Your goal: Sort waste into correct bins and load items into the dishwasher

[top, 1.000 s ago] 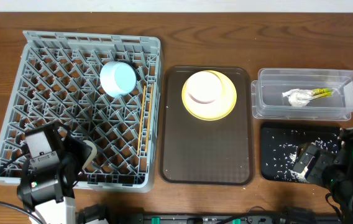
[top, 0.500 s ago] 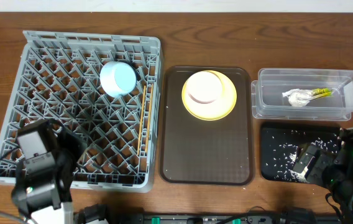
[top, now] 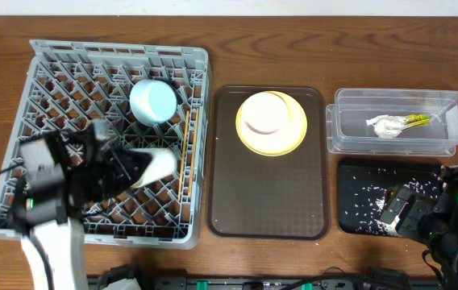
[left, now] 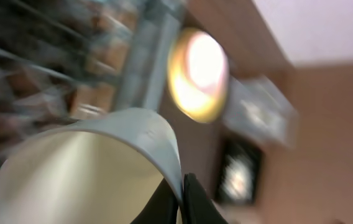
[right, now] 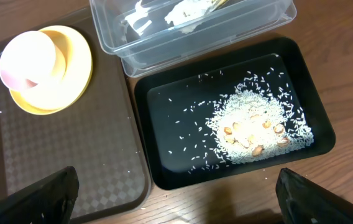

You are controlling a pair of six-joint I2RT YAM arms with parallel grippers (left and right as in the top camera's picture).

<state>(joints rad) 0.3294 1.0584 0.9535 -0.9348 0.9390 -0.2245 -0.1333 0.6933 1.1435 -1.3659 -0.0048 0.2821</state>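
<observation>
My left gripper [top: 135, 167] is shut on the rim of a bowl [top: 155, 164] with a cream inside, held tilted over the middle of the grey dish rack [top: 116, 50]. The left wrist view is blurred but shows the jaws [left: 179, 200] pinching the rim of that bowl [left: 83, 174]. A light-blue bowl [top: 152, 101] lies upside down in the rack. The chopsticks [top: 187, 157] lie along the rack's right side. The yellow plate [top: 289, 133] carries a small white bowl [top: 264, 113]. My right gripper [top: 410, 211] is open and empty over the black tray [top: 358, 173].
The plate sits on the brown serving tray [top: 265, 193]. The clear tub [top: 350, 133] holds the napkin [top: 385, 126] and the wrapper [top: 417, 120]. White crumbs [right: 251, 127] lie in the black tray [right: 145, 134], in front of the tub [right: 183, 46].
My left arm has swung up and to the right, carrying the bowl from the rack's front part to over its middle. The right arm has not moved.
</observation>
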